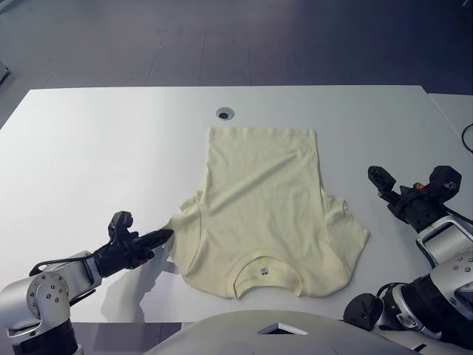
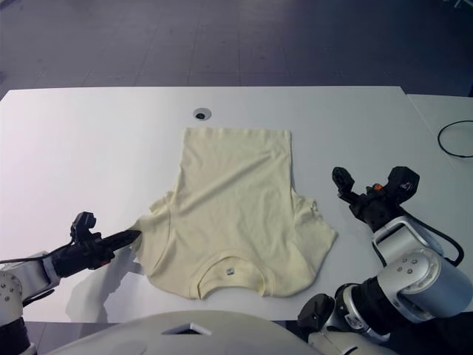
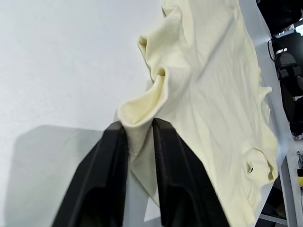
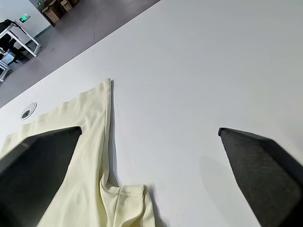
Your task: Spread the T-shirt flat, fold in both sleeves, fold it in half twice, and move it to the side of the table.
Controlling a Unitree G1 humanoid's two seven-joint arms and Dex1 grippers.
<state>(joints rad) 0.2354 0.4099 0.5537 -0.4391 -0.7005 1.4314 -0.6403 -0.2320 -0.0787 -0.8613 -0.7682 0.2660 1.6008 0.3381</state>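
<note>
A pale yellow T-shirt (image 1: pixel 262 207) lies on the white table (image 1: pixel 96 163), collar toward me and hem toward the far edge. Its left sleeve (image 1: pixel 179 229) is bunched, and my left gripper (image 1: pixel 164 237) is shut on that sleeve's edge (image 3: pixel 137 116), black fingers (image 3: pixel 111 165) pinching the cloth. The right sleeve (image 1: pixel 347 229) is crumpled at the shirt's side (image 4: pixel 125 201). My right gripper (image 1: pixel 410 185) stands open just right of that sleeve, above the bare table, holding nothing.
A round cable grommet (image 1: pixel 225 113) sits in the table beyond the shirt's hem. A black cable (image 2: pixel 454 137) lies on the neighbouring table at the far right. Bare tabletop stretches to the left and behind the shirt.
</note>
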